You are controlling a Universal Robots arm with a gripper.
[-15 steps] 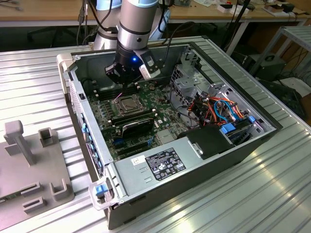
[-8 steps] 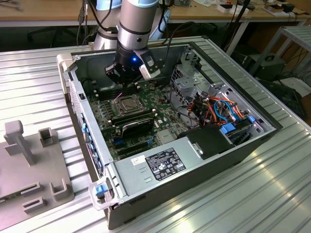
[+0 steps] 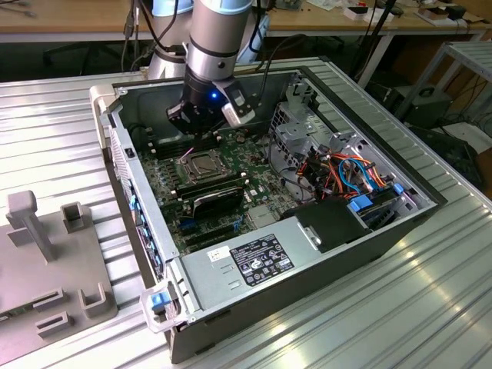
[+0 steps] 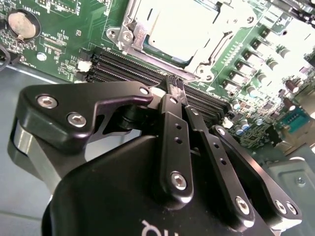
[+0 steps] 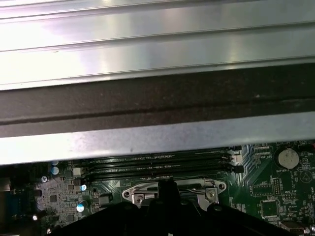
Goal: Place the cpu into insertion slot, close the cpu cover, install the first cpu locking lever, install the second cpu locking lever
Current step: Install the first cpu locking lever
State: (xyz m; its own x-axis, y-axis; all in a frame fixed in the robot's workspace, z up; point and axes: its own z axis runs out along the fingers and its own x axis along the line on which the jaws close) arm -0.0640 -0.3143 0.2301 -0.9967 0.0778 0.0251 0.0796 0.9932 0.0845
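Closed jaws: in the second wrist view the black gripper (image 4: 176,88) has its two slim fingers (image 4: 172,130) pressed together at the tips, with nothing visible between them. Those tips hang just above the long black memory slots (image 4: 147,71) beside the square insertion slot with silvery metal rim (image 4: 129,30). Within that socket lies the cpu, a flat square chip with a silver-grey metal top (image 4: 172,29), and the thin silvery cpu cover frame (image 4: 209,51) lies flat around it. Whether the locking levers are latched cannot be told. In the exterior view the gripper (image 3: 201,131) stands over the green motherboard (image 3: 165,181), just behind the socket (image 3: 198,165), inside the open grey computer case (image 3: 231,296) on the ribbed aluminium table (image 3: 61,131).
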